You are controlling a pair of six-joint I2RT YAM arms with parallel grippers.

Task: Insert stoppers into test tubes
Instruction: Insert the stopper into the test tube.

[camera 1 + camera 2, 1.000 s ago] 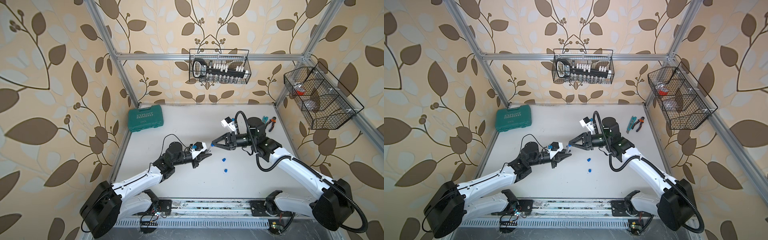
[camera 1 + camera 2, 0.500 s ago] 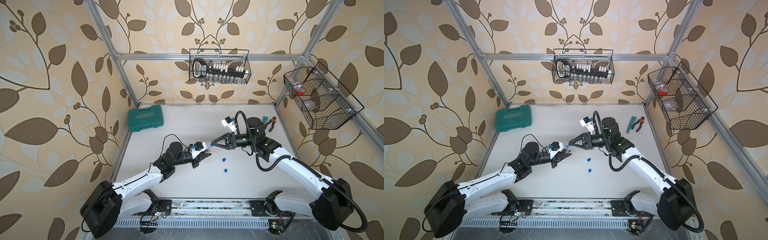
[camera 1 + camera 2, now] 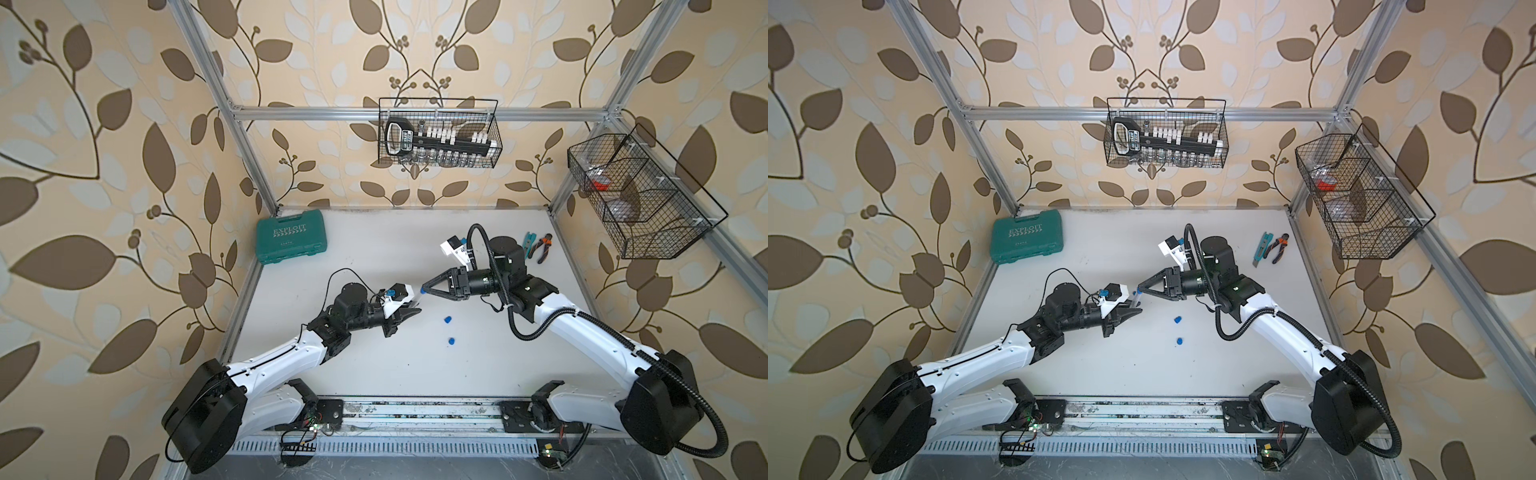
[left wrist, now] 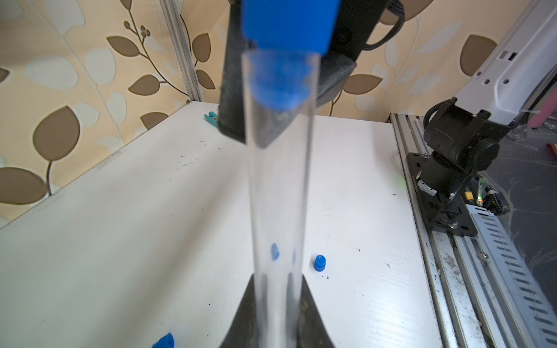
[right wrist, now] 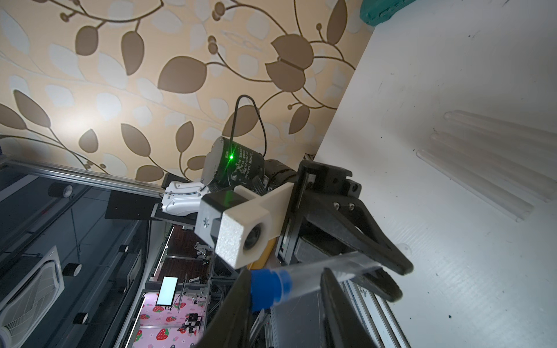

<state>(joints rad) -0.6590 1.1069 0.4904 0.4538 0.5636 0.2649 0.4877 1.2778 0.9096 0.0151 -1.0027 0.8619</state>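
Leaf-print wallpaper on three sides, aluminium frame, white desk scuffed with dark specks. Green case marked EXPLOIT at 10 o'clock. Pliers and cutter at 2 o'clock. Wire basket of vials at 12 on back wall, second wire basket at 2 on side wall.

Desk centre: left tool clenched on clear test tube, round end hidden. Right tool clamped on bright-blue stopper, narrow end inside tube mouth, head outside.

Loose stopper and second loose stopper on desk at 5 o'clock of the tips, apart. Three spare tubes, colourless, lie side by side on desk.
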